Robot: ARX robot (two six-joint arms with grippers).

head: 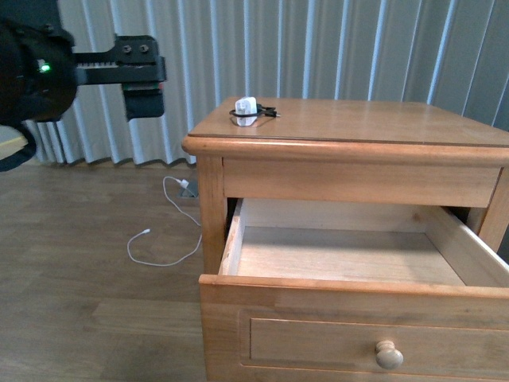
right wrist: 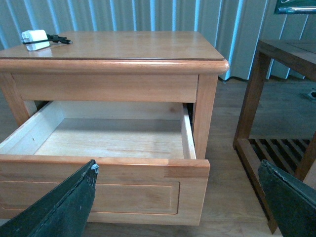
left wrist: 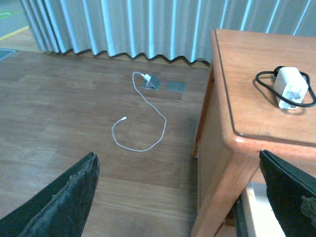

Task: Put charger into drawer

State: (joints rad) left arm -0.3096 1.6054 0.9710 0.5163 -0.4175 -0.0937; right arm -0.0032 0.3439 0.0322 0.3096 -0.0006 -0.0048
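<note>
The charger (head: 246,111) is a small white plug block with a black cord looped round it, lying near the left front corner of the cabinet top (head: 358,119). It also shows in the left wrist view as the charger (left wrist: 290,88) and in the right wrist view as the charger (right wrist: 35,39). The drawer (head: 334,288) stands pulled out below, pale inside and holding nothing, its round knob (head: 389,354) at the front. My left gripper (head: 143,95) hangs open in the air left of the cabinet, apart from the charger. My right gripper (right wrist: 182,197) is open before the drawer (right wrist: 103,160).
A long white cable (left wrist: 143,123) trails over the wooden floor to a floor socket (left wrist: 154,82), left of the cabinet. A dark wooden side table (right wrist: 276,98) with a slatted shelf stands right of the cabinet. Pale curtains (head: 318,48) hang behind.
</note>
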